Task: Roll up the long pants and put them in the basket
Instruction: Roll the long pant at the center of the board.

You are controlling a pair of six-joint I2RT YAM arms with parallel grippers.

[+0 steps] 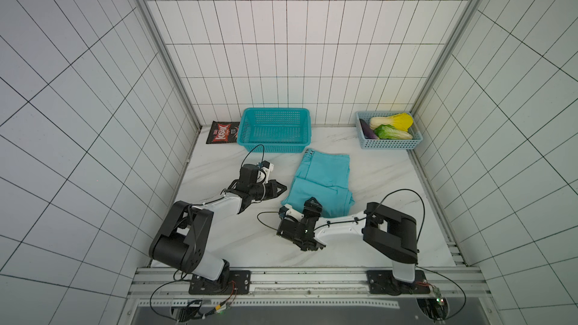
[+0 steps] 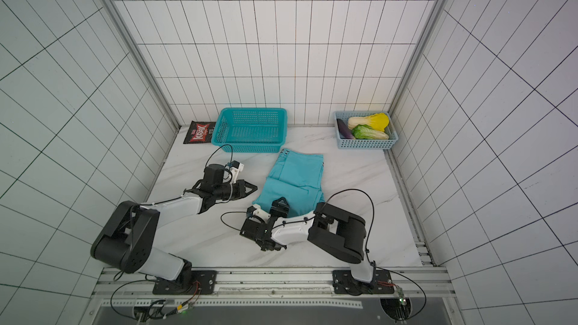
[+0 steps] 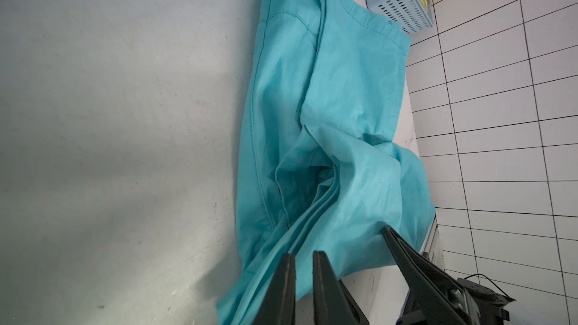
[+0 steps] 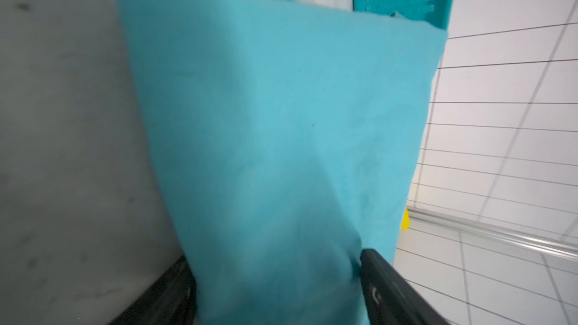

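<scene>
The right fingers (image 4: 384,276) stand spread wide, released, with the near folded end of the long pants (image 1: 325,176) between them. The left fingers (image 3: 287,282) are nearly clenched on nothing, just beside the cloth. The pants lie in the middle of the counter (image 1: 219,245), waistband toward its far edge.

A turquoise basket (image 1: 273,146) stands at the counter's (image 1: 391,182) back, a black snack packet (image 1: 222,132) just beside it. A pale blue basket (image 1: 391,144) holds cabbages (image 1: 391,121) and an eggplant (image 1: 366,129).
</scene>
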